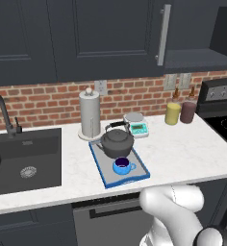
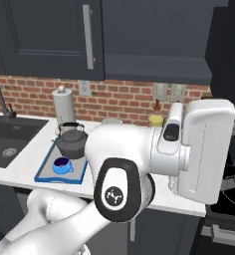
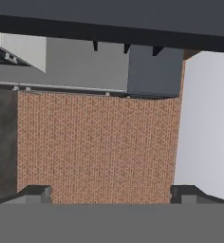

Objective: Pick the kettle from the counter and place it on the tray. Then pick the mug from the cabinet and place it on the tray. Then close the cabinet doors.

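Note:
The dark grey kettle (image 1: 117, 142) (image 2: 72, 143) stands on the back half of the blue-rimmed tray (image 1: 140, 174) (image 2: 44, 177) on the white counter (image 1: 182, 153). The blue mug (image 1: 121, 166) (image 2: 61, 165) sits upright on the tray just in front of the kettle. Above, the navy cabinet doors (image 1: 110, 33) (image 2: 40, 40) look shut, with a grey bar handle (image 1: 162, 34) (image 2: 88, 36) along one edge. My arm is raised to the right, and its white hand (image 2: 209, 149) is far from the tray. In the hand view my gripper (image 3: 111, 195) is open and empty, facing a brick wall.
A paper-towel roll (image 1: 90, 115) and a small scale (image 1: 136, 126) stand behind the tray. Yellow (image 1: 172, 114) and maroon (image 1: 188, 112) jars sit by the wall. The sink (image 1: 24, 158) lies at the left and the stove (image 1: 221, 115) at the right.

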